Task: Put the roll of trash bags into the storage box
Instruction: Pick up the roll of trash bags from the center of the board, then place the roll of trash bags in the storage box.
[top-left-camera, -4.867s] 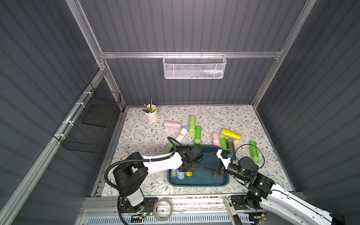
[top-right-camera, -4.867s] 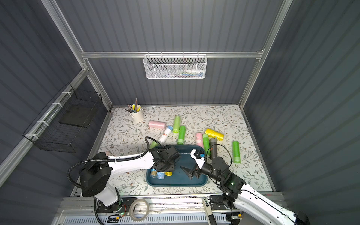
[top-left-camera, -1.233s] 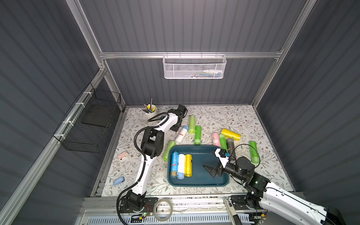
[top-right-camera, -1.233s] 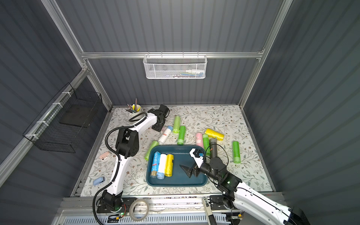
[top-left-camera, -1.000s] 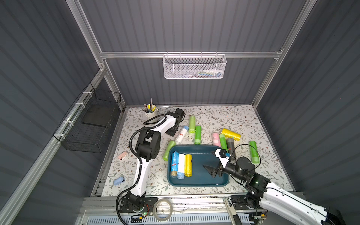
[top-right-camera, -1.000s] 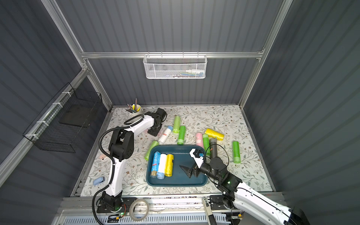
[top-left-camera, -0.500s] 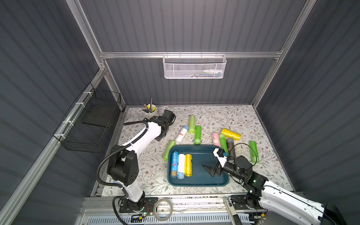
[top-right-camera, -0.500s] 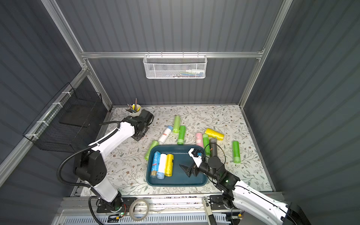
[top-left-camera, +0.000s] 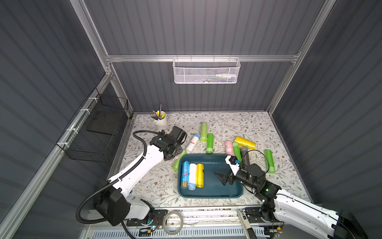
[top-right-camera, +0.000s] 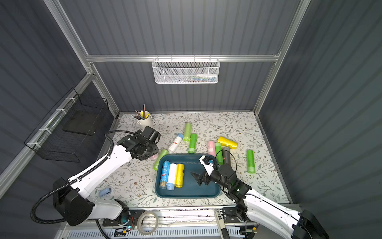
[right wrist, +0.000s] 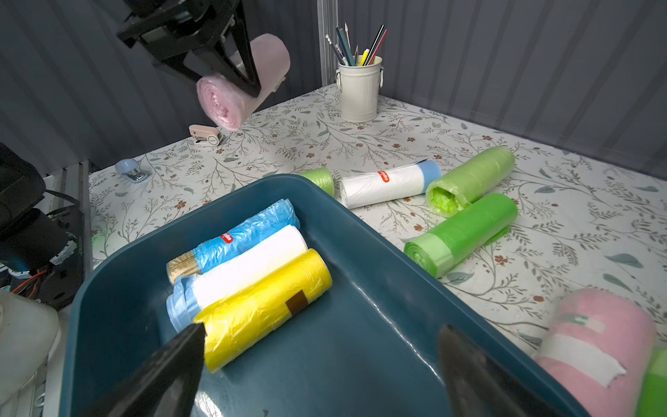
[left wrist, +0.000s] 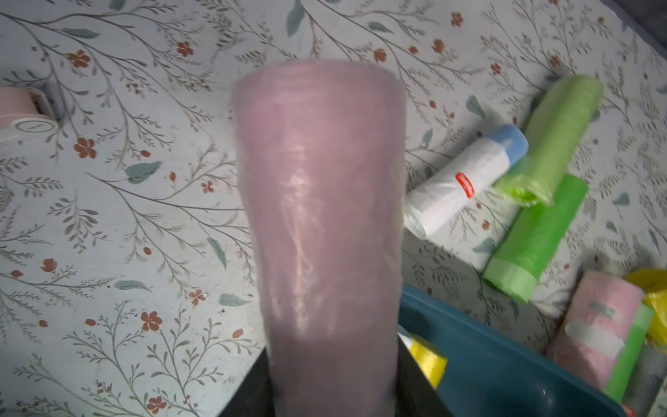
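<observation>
Your left hand (right wrist: pixel 231 77) grips the pink roll (right wrist: pixel 227 103) in the air over the table (top-left-camera: pixel 237 124), just off the far left corner of the storage box (top-left-camera: pixel 206 163). Your right hand (right wrist: pixel 323 330) hovers wide open above the box's right half.

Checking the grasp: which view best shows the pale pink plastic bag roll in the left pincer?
Right wrist view: the pale pink plastic bag roll shows end and side, clamped in the left pincer. Left wrist view: close but blurred. Both top views: mostly hidden under arm.
</observation>
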`<state>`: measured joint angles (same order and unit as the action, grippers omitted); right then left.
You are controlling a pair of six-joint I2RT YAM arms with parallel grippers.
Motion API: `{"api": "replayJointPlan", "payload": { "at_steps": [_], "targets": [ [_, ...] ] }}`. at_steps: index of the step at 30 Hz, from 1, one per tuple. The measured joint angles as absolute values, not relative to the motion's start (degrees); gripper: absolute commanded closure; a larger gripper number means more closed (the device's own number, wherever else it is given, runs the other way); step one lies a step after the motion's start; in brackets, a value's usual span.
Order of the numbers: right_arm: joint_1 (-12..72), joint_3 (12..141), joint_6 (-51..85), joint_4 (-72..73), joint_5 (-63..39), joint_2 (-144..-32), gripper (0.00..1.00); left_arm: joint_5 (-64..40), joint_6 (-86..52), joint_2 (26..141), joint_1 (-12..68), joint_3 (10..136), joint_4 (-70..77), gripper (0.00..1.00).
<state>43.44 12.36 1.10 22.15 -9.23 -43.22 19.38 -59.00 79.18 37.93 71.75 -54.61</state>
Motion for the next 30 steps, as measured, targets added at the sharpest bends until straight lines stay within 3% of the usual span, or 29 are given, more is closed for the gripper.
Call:
{"api": "replayJointPlan", "payload": {
  "at_steps": [7, 13, 20, 30],
  "targets": [
    [42.5, 12.4, 1.5, 22.0, -10.1, -42.4, 0.01, 17.7, -58.7, 79.6, 49.1, 71.9, -52.1, 0.57],
    [42.5, 12.3, 3.3, 18.2, -10.3, -34.7, 0.01, 16.8, -58.0, 86.2, 57.9, 73.2, -47.0, 0.57],
    [42.5, 10.5, 5.0, 12.7, -8.5, -22.1, 0.01, 16.2, -57.6, 92.5, 63.3, 73.4, -42.3, 0.57],
    [42.4, 10.4, 9.2, 5.3, -12.0, -20.0, 0.01, 12.7, -57.6, 92.8, 65.6, 67.0, -34.2, 0.57]
  ]
}}
